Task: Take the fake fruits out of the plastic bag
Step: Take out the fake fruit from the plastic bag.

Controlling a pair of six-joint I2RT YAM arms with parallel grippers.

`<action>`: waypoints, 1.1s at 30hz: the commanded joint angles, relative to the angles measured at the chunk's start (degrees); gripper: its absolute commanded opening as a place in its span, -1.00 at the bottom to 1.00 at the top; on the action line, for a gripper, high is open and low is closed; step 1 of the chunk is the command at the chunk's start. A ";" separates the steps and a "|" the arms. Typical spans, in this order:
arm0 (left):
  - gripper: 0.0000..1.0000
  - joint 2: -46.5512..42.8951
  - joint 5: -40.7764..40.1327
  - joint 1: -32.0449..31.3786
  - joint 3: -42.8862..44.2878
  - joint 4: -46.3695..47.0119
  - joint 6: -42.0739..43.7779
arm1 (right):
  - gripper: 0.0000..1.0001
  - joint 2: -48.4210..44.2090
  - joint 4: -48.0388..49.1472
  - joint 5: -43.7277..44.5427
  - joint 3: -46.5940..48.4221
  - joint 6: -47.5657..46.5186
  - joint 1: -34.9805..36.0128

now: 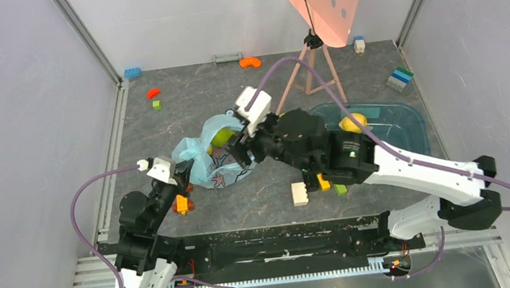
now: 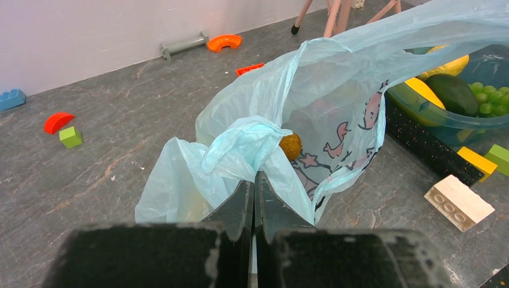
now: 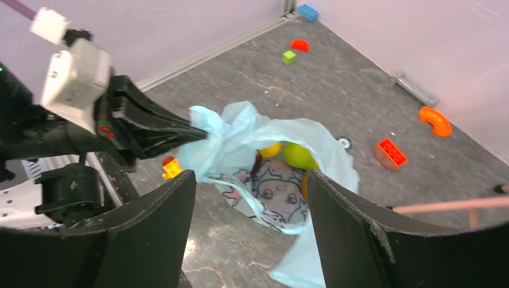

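Grey bench (image 1: 195,93) underneath it all, dotted with toy bricks (image 1: 300,194), near edge visible between both arms. Over on the right, teal tub (image 1: 399,127), half covered from above by the right arm (image 1: 422,168). From the left wrist just one corner of it in frame, with green grapes (image 2: 492,99) among other pieces.

Middle of the bench: plastic bag (image 1: 205,160), crumpled, mouth gaping toward the right, one flank masked overhead by that same right arm.

Right hand (image 3: 249,180) reaching across from the right, near level at the bag mouth, jaws spread wide with nothing between them. Touching the film or not: hard to say.

Left hand (image 2: 254,180) low and near level at the bag's near-left edge, jaws pinched tight on a bunched fold of it.

Peeking out inside: green pear (image 3: 298,155) beside a yellow lemon (image 3: 271,150), both mostly buried in plastic. Small orange (image 2: 291,146) half hidden behind the pinched fold. Deeper contents impossible to make out.
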 commanded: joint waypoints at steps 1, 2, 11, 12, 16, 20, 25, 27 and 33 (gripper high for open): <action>-0.96 -0.54 -0.93 -0.22 0.31 0.60 -0.29 | 0.36 5.92 -1.56 3.78 4.25 -2.03 3.48; -0.96 -0.63 -1.15 -0.18 0.31 0.52 -0.24 | 0.32 6.84 -1.09 4.13 4.00 -1.31 3.55; -0.96 -2.70 -1.30 -0.18 0.31 0.16 1.27 | -0.12 15.03 0.33 7.11 2.86 5.39 2.13; -0.96 -2.95 -1.20 -0.18 0.27 0.07 1.51 | -0.16 16.84 -1.28 7.56 4.59 6.87 1.70; -0.96 -3.88 -0.94 -0.14 0.30 0.07 1.82 | -0.19 21.04 -2.77 5.69 6.89 9.43 -0.30; -0.96 -4.88 -0.45 -0.27 0.62 -0.27 2.14 | -0.19 23.48 -0.70 1.59 4.42 11.84 -5.26; -0.96 -4.78 -0.28 -0.27 0.97 -0.71 2.53 | -0.20 26.61 4.18 -2.77 2.34 11.70 -8.30; -0.96 -4.76 -0.19 -0.27 1.26 -1.09 2.62 | -0.12 29.21 4.14 -3.15 3.82 10.19 -8.46; -0.96 -6.79 -0.98 -0.28 2.63 -2.81 3.17 | -0.03 35.43 5.01 -4.22 6.80 9.27 -9.13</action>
